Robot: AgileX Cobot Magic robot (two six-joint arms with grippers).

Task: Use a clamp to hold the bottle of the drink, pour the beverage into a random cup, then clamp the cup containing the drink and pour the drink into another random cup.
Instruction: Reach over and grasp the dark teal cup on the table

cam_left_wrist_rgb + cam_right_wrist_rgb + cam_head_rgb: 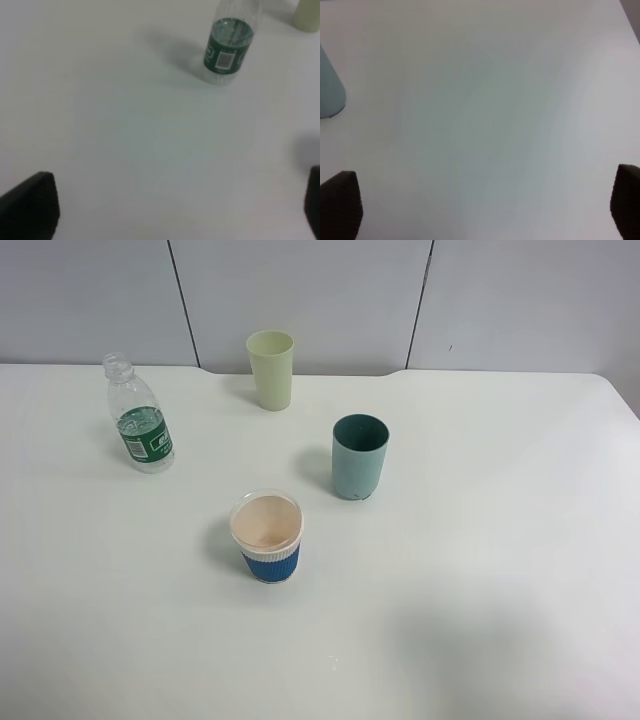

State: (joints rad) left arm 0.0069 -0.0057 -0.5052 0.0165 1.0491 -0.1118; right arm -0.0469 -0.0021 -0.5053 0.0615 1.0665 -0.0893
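Evidently not started: notes bottle [140, 425] upright at upper left of worktop [500, 540], teal tumbler [359, 456] right of centre, blue-banded cup [267, 537] below centre. Finds left claw [172, 205] and right claw [482, 205] wide, empty. Leaves both pours pending.

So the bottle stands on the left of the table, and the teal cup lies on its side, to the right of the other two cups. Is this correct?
Not quite: the teal cup is not on its side. It stands upright, open end up, as the exterior high view shows. The rest is correct.
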